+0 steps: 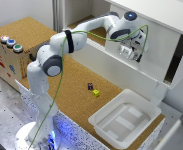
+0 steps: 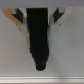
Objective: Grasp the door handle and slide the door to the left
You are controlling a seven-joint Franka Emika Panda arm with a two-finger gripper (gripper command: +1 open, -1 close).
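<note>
The white Franka arm is reaching up and away from its base, across the cork-topped bench (image 1: 66, 87), and its tool (image 1: 127, 51) is sitting right against the large flat white sliding door panel (image 1: 146, 55) of the cabinet along the far side of the bench, toward the exterior view's right. In the wrist view the tool's two pale fingers (image 2: 59, 17) are standing apart on either side of a dark, narrow, upright shape (image 2: 39, 37) set against the plain panel; this is probably the door handle, though the picture is too blurred to be sure, and whether the fingers are pressing on it or merely flanking it I cannot tell. The door is looking like a stiff, smooth, matte board, likely light in itself but dragging in its track, so a push on the bare face would probably slip; the handle is the only sensible place to take hold, gripped squarely across its narrow width so the sideways pull is carried without twisting. A shallow white plastic tray (image 1: 147, 107), two small blocks, one yellow (image 1: 96, 92) and one dark (image 1: 90, 86), and a box with coloured buttons (image 1: 6, 60) are lying well clear of the tool.
</note>
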